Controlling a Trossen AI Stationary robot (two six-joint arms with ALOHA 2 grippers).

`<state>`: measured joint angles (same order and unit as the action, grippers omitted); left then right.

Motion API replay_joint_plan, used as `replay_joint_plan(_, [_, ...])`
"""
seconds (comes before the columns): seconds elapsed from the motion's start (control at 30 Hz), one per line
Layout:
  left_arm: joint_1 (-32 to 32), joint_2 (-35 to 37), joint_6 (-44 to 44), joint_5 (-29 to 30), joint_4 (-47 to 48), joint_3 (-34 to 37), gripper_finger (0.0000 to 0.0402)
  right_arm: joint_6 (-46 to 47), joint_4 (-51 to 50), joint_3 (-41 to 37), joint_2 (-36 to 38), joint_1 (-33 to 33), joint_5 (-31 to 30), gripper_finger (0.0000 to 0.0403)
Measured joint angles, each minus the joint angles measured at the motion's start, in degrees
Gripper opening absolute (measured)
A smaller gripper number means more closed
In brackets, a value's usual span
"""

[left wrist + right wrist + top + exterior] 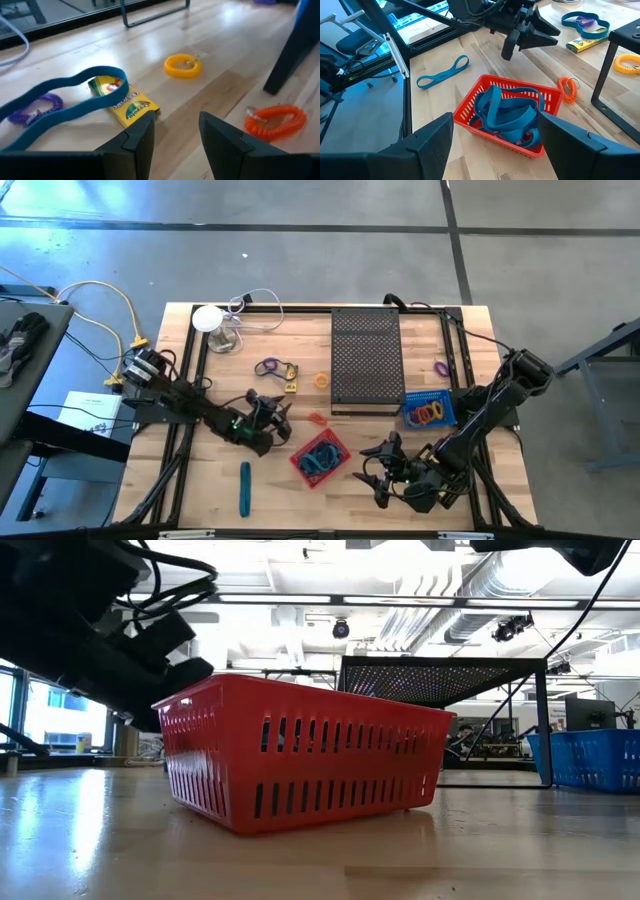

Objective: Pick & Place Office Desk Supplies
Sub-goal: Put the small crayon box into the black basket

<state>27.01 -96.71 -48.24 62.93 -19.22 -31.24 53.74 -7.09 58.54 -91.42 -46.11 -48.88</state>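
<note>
Now two arms hang over a desk [200, 490] with small things on it.

From the left: the left end effector [282, 418] hangs low, its fingers [137, 137] a little apart and holding nothing. Just ahead lie a yellow crayon box [125, 100], a blue band [60, 100], a purple coil [32, 107], a yellow coil [183, 66] and an orange coil [275, 120]. A teal band [244, 485] lies near the front. The red basket [320, 457] in the middle holds blue bands [505, 112]. The right end effector [378, 475] waits beside it, wide open and empty.
</note>
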Motion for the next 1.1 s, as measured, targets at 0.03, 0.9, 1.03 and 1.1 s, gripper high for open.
replay_joint_plan(0.03, [-0.3, 0.0, 0.8, -0.7, 0.0, 0.0, 0.0148, 0.0, 0.0, 0.0, 0.0, 0.0, 0.0, 0.0276])
replay_joint_plan(0.9, [-5.6, -3.7, -6.1, -4.8, -8.3, 0.0, 0.0148, 0.2, 0.0, 0.0, 0.0, 0.0, -0.2, 0.0276])
replay_joint_plan(1.03, [-8.5, -3.8, -7.5, -10.1, -8.3, 0.0, 0.0148, 0.2, 0.0, 0.0, 0.0, 0.0, -0.2, 0.0276])
replay_joint_plan(1.1, [-10.0, -3.8, -7.0, -11.7, -8.3, 0.0, 0.0148, 0.2, 0.0, 0.0, 0.0, 0.0, -0.2, 0.0276])
